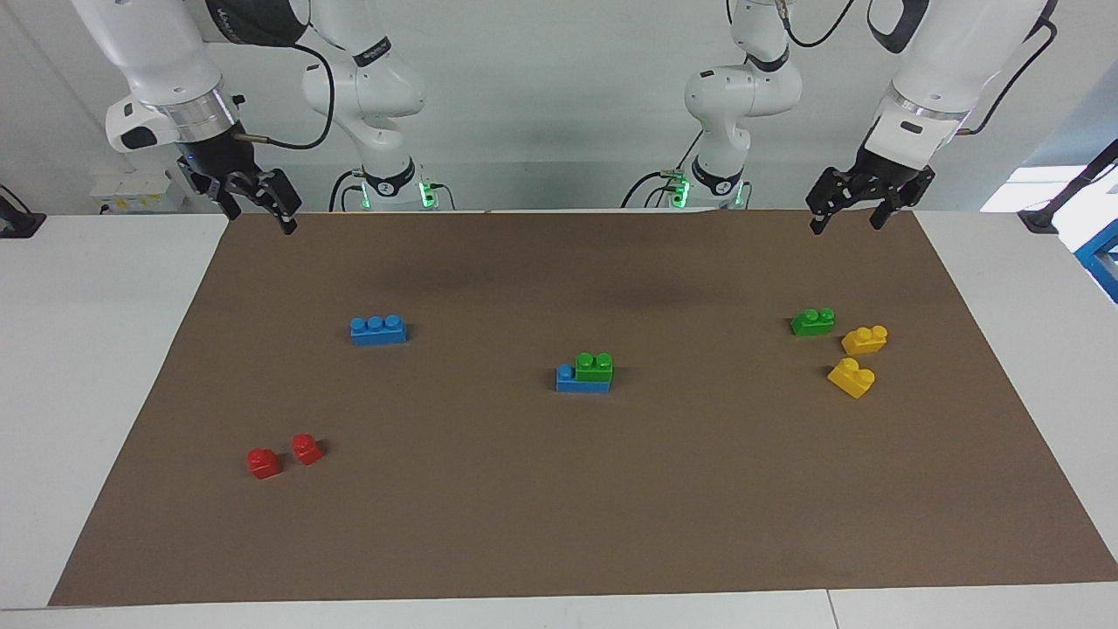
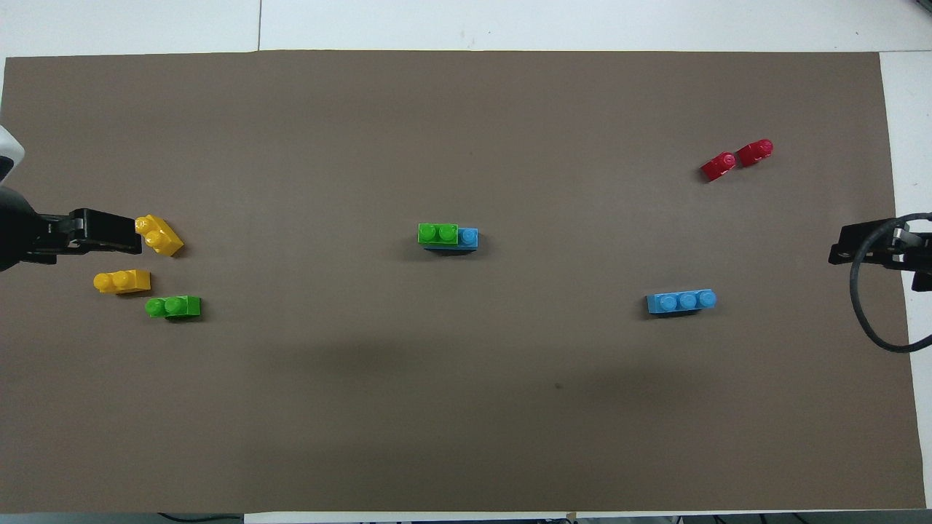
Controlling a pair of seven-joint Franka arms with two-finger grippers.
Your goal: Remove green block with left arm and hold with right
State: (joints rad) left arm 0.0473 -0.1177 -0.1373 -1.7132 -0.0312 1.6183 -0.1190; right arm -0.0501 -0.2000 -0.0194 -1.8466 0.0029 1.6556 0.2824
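Overhead view cuts both arms off at the frame edges, so that only dark gripper parts show at mid left and mid right; the left gripper [image 2: 109,231] overlaps one yellow brick [image 2: 162,236] there, yet in the facing view it hangs in the air at upper right, apart from every brick. Facing view crops the arms' upper links at the top. Left gripper [image 1: 854,214] stands with its fingers spread wide and holds nothing; right gripper [image 1: 262,205], at upper left over the mat's edge, is likewise wide and holds nothing. At the centre of both frames the green block [image 1: 595,366] sits on a blue brick [image 1: 576,382], covering two of its studs and leaving one blue stud bare. A second green brick [image 1: 812,321] lies loose at right of the facing frame, just beside two yellow bricks [image 1: 865,339]. A separate blue three-stud brick [image 1: 378,329] lies at left of centre, and two red bricks [image 1: 264,462] lie at lower left, close together. All rest on a brown mat [image 1: 559,524] on the white table [image 1: 87,393].
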